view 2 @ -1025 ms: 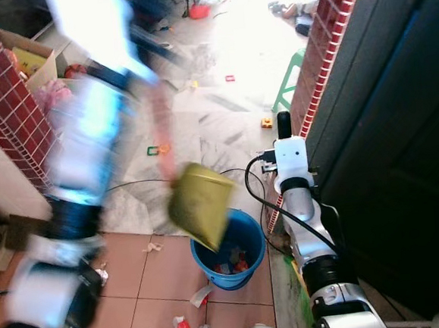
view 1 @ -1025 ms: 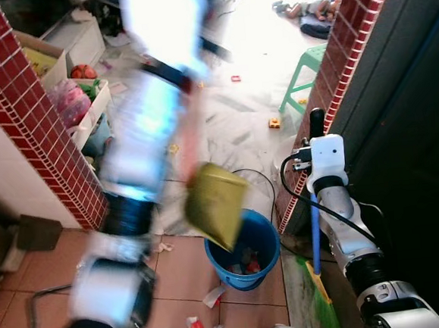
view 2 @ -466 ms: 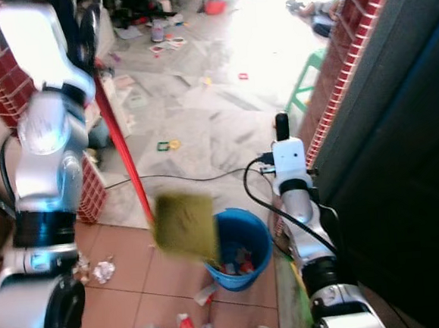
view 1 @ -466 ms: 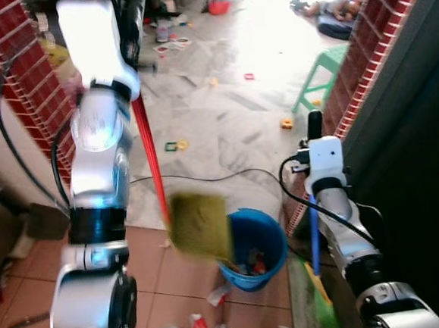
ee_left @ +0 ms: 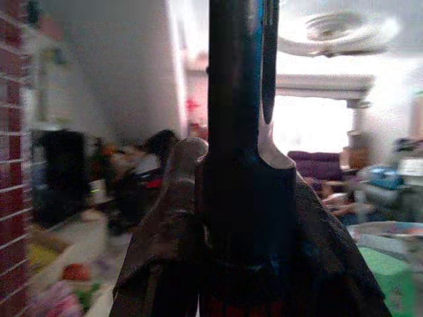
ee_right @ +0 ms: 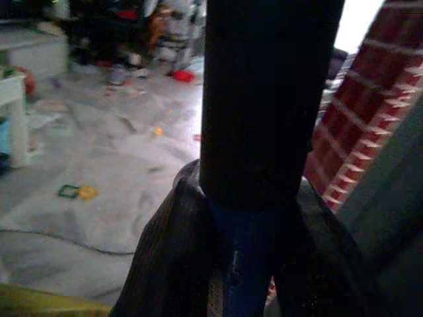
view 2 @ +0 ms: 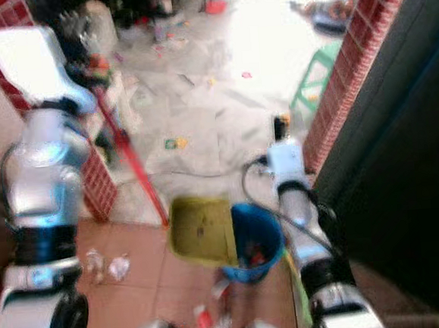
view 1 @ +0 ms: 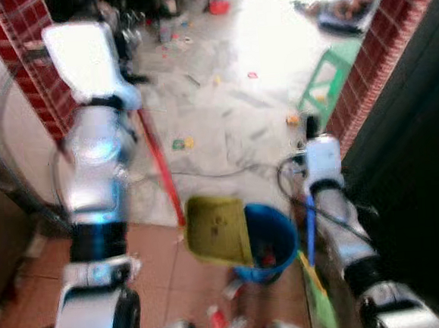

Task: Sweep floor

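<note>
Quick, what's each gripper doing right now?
Left gripper: shut on the red dustpan handle.
Right gripper: shut on the blue broom handle.

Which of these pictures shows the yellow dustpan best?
The left eye view: the dustpan shows whole, on its red handle, beside the blue bucket. The right eye view shows it too, slightly blurrier. In the right wrist view just a yellow edge peeks in at a corner.

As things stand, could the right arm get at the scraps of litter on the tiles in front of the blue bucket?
Probably not. The right gripper is shut on the blue broom handle, held upright beside the blue bucket. The litter scraps lie on the tiles before the bucket, with the yellow dustpan tilted against the rim. It would need to swing the broom.
</note>
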Available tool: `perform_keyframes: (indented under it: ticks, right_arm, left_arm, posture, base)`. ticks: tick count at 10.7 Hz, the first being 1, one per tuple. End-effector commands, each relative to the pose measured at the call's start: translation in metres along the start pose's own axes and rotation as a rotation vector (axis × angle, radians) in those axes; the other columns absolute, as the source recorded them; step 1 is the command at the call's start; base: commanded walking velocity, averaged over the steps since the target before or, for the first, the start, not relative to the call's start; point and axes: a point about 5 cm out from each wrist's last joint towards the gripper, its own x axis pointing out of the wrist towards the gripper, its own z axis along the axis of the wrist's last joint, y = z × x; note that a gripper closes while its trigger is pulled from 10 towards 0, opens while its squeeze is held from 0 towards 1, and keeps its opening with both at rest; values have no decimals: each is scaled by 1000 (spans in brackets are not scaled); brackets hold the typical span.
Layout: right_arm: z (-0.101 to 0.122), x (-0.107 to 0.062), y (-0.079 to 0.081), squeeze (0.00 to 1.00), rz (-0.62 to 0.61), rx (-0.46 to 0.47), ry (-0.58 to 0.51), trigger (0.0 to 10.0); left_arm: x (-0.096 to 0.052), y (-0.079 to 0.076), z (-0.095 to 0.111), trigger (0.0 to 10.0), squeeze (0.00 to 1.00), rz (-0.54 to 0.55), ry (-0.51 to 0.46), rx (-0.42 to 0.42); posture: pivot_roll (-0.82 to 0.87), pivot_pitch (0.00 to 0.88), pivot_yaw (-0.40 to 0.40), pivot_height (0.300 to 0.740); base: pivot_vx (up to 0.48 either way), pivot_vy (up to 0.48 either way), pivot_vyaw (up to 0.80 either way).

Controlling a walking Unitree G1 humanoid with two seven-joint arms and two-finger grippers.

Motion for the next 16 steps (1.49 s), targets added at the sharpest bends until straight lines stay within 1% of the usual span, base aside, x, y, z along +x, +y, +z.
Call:
perform_keyframes:
  ticks: [1, 2, 4, 5, 6, 7, 8, 9, 10, 12, 13, 14, 15, 16]
  right_arm:
    - [4, 3, -1, 0, -3, -16, -16, 10000]
    - [4, 3, -1, 0, -5, -18, -17, 10000]
    - [4, 4, -1, 0, -8, -23, -19, 10000]
    - [4, 4, 0, 0, -7, -26, -19, 10000]
    - [4, 4, 0, 0, -9, -30, -22, 10000]
    - [4, 4, 0, 0, -9, -31, -22, 10000]
    - [4, 5, 1, 0, -8, -32, -23, 10000]
    - [4, 5, 1, 0, -8, -32, -23, 10000]
    - [3, 5, 1, 0, -9, -34, -22, 10000]
    - [3, 5, 0, 0, -12, -45, -20, 10000]
    - [2, 5, 0, 0, -15, -50, -17, 10000]
    - [2, 5, 0, 0, -21, -55, -11, 10000]
    - [1, 6, -1, 0, -24, -57, -6, 10000]
    - [0, 6, -1, 0, -26, -58, -2, 10000]
  left_arm:
    - [-1, 0, 3, 10000, 0, -23, -4, 21]
    - [-2, -1, 2, 10000, 0, -28, 4, 16]
    - [1, 0, 9, 10000, 0, -16, -27, 13]
    - [4, 2, 18, 10000, 0, 16, -83, 13]
    - [7, 6, 28, 10000, 0, 49, -135, 13]
    - [10, 9, 33, 10000, 0, 70, -145, 4]
    - [11, 11, 33, 10000, 0, 68, -135, 5]
    - [6, 12, 24, 10000, 0, 57, -95, 14]
    - [-1, 12, 11, 10000, 0, 51, -38, 16]
    - [-19, 8, -14, 10000, 0, 35, 51, 10]
    - [-24, 5, -23, 10000, 0, 24, 82, 17]
    - [-38, -1, -46, 10000, 0, -10, 171, 11]
    - [-51, -5, -63, 10000, 0, -31, 242, -7]
    - [-70, -9, -89, 10000, 0, -54, 335, -8]
  posture:
    - [-25, 0, -46, 740]
    - [-25, 0, -46, 740]
    - [-20, 0, -48, 740]
    - [-18, 0, -50, 740]
    - [-18, 0, -50, 740]
    - [-15, 0, -50, 740]
    - [-15, 0, -50, 740]
    - [-10, 0, -48, 740]
    - [-10, 0, -48, 740]
    - [-12, 0, -46, 740]
    - [-10, 0, -47, 740]
    - [-10, 0, -47, 740]
    - [-7, 0, -46, 740]
    - [-10, 0, -46, 740]
  base:
    - [0, 480, 0]
    - [0, 480, 0]
    - [0, 480, 0]
    - [0, 379, 0]
    - [0, 0, 0]
    - [0, 0, 0]
    - [0, 352, 0]
    - [0, 480, 0]
    - [0, 480, 0]
    - [0, 429, 0]
    - [0, 0, 0]
    - [0, 0, 0]
    - [0, 0, 0]
    - [0, 0, 0]
